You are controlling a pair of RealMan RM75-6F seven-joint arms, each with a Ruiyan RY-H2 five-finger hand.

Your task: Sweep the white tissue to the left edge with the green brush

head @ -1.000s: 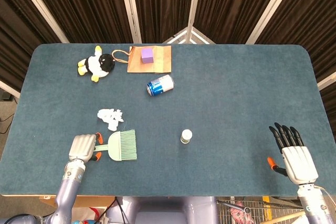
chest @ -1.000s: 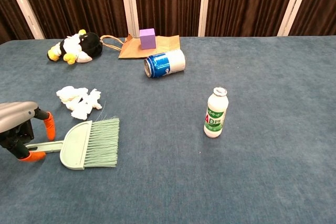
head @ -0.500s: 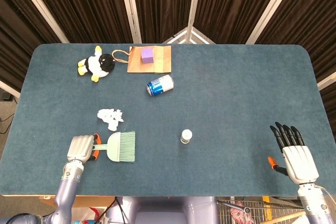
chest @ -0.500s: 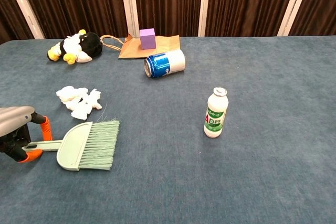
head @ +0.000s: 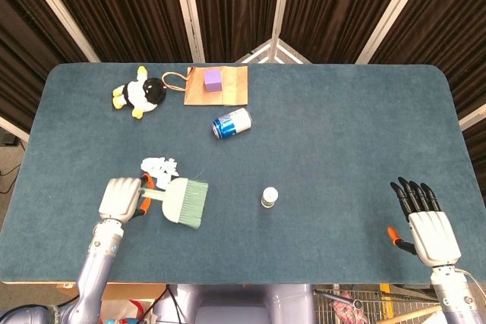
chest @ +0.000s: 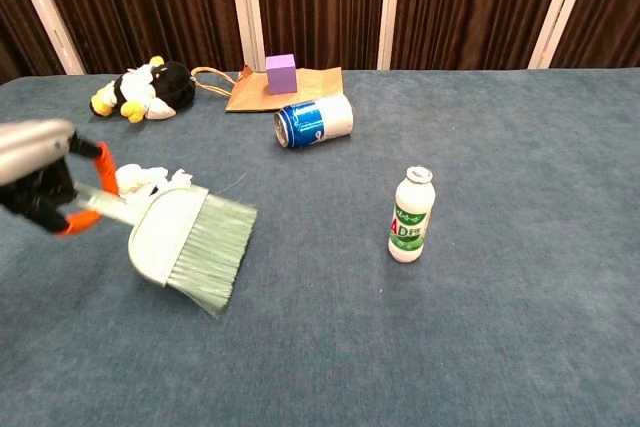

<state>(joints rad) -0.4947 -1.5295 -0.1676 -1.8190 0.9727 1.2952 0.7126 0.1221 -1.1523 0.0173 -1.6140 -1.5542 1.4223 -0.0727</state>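
The left hand (head: 120,199) now holds the brush (head: 182,202) lifted clear of the table (head: 342,127) and tilted, bristles angled down to the right; a second ago it lay flat on the cloth with the hand closing on its handle. The tissue (head: 159,167) sits just beyond the hand, partly behind the brush head in the chest view, and looks untouched, so the sweep has probably yet to begin. The right hand (head: 425,221) rests well apart at the near right corner, fingers straight and spread, holding nothing. How the left fingers wrap the handle is hard to make out; the chest view crops that hand at the frame edge.
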